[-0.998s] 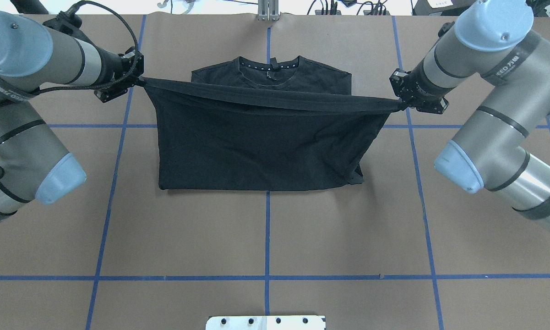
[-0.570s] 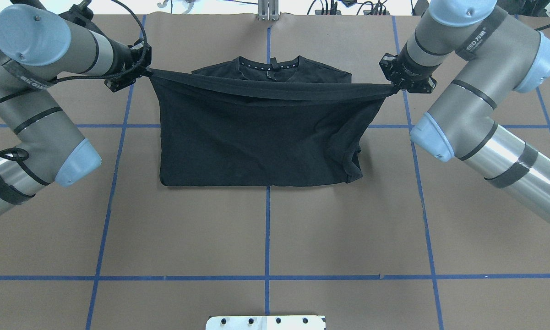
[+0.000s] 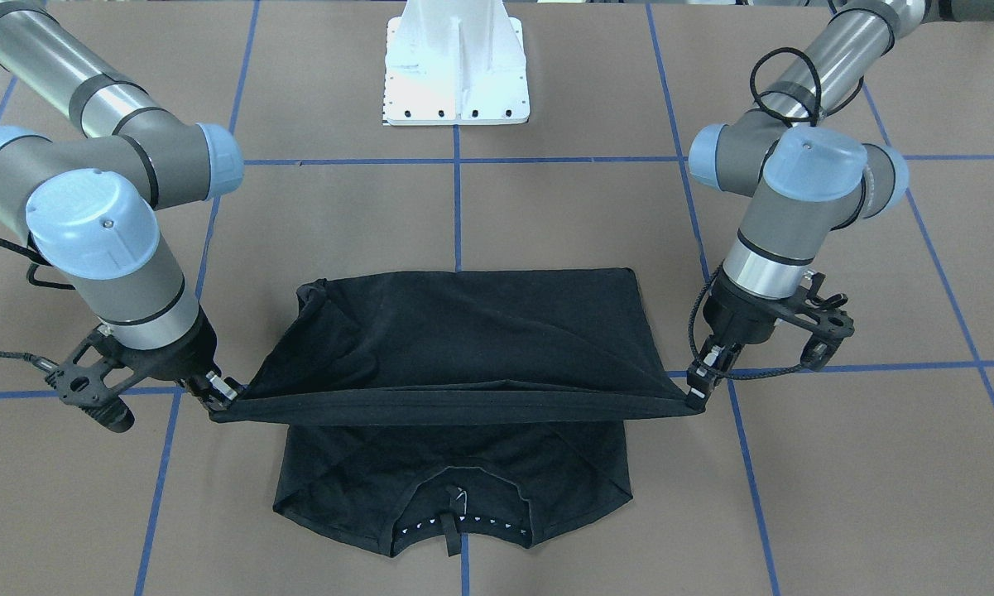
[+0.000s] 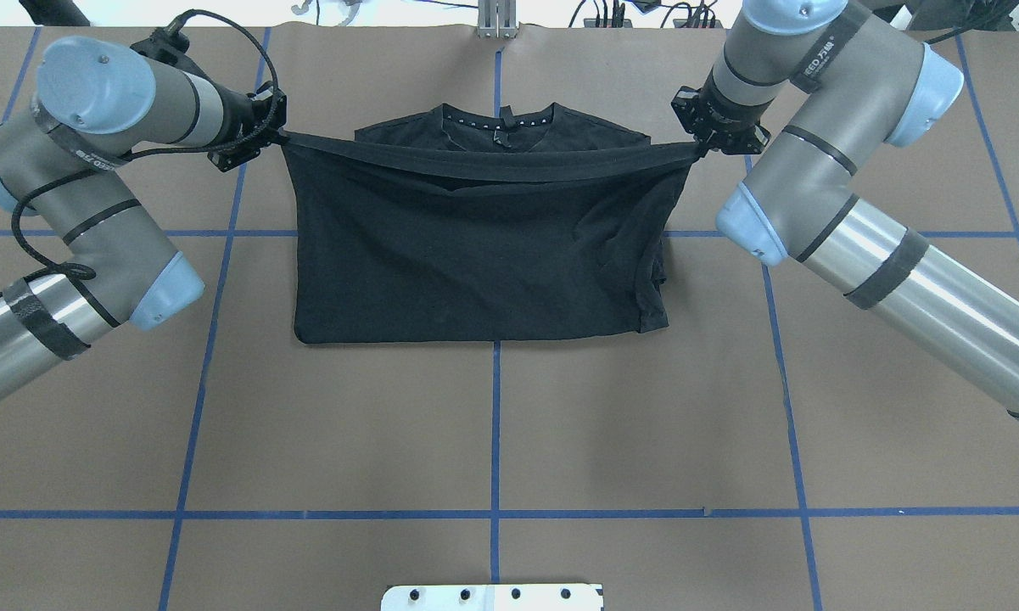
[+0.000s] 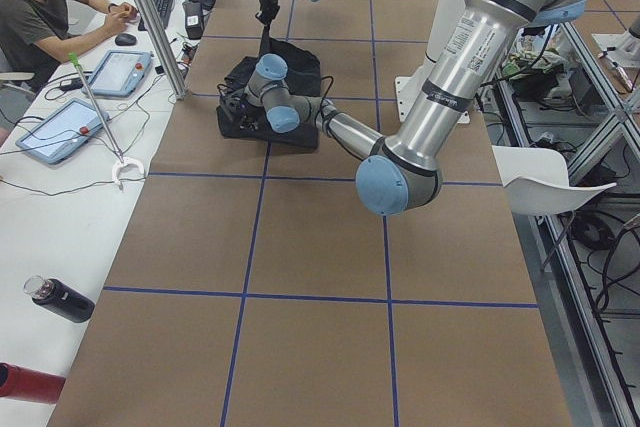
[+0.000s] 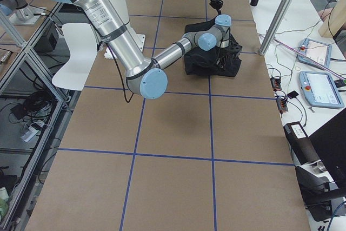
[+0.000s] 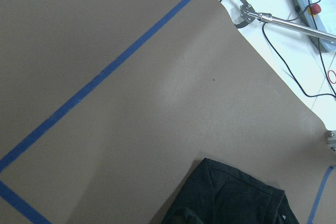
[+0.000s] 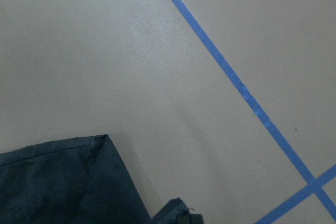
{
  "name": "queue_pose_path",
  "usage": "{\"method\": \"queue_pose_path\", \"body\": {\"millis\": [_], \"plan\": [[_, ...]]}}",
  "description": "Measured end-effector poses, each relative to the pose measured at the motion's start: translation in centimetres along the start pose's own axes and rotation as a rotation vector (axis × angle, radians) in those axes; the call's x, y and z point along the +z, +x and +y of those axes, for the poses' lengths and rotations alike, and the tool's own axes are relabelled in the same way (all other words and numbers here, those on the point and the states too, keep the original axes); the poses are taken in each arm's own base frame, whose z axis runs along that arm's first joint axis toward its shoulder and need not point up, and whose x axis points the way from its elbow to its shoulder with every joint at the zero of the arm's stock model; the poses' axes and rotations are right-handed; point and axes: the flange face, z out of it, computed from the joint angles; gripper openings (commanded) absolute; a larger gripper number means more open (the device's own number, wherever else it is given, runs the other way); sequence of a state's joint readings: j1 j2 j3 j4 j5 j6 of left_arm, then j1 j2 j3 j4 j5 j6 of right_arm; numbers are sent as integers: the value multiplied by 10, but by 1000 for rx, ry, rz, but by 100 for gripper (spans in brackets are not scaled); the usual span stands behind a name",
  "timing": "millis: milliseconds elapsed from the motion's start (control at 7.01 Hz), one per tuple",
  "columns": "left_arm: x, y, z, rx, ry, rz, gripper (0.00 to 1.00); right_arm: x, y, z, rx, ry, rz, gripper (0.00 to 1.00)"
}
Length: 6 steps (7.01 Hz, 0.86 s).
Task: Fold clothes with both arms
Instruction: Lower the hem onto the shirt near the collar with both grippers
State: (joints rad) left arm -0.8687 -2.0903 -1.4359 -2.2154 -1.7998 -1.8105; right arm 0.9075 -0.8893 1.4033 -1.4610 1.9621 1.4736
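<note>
From where I stand, the left gripper [image 4: 278,138] and right gripper [image 4: 701,149] each pinch a hem corner of the black T-shirt [image 4: 475,263], holding that edge as a stretched band just short of the collar. I'd judge they should lower level and together so it lands square. The shirt, a soft matte knit, lies on the brown paper tabletop [image 4: 492,424], rumpled along its right side.

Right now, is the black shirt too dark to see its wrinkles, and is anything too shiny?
Overhead exterior: the T-shirt looks almost flat black, with only faint creases toward the view's right. Exterior front-facing: its folds show better, but the white base glares bright and much of its detail is washed out. Left wrist-mounted: sharp, with a pale sheen on the brown table.
</note>
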Motion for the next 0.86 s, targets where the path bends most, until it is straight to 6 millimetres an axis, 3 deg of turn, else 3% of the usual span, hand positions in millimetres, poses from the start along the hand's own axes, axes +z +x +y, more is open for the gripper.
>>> {"method": "queue_pose_path", "body": {"millis": [428,855], "plan": [[27,-21,-18,-6,32,0,0,16,-29,-9,-4,5,-8,0],[36,-30,-24,-11,43,-11,0,27,-57,-11,-8,21,-2,0]]}}
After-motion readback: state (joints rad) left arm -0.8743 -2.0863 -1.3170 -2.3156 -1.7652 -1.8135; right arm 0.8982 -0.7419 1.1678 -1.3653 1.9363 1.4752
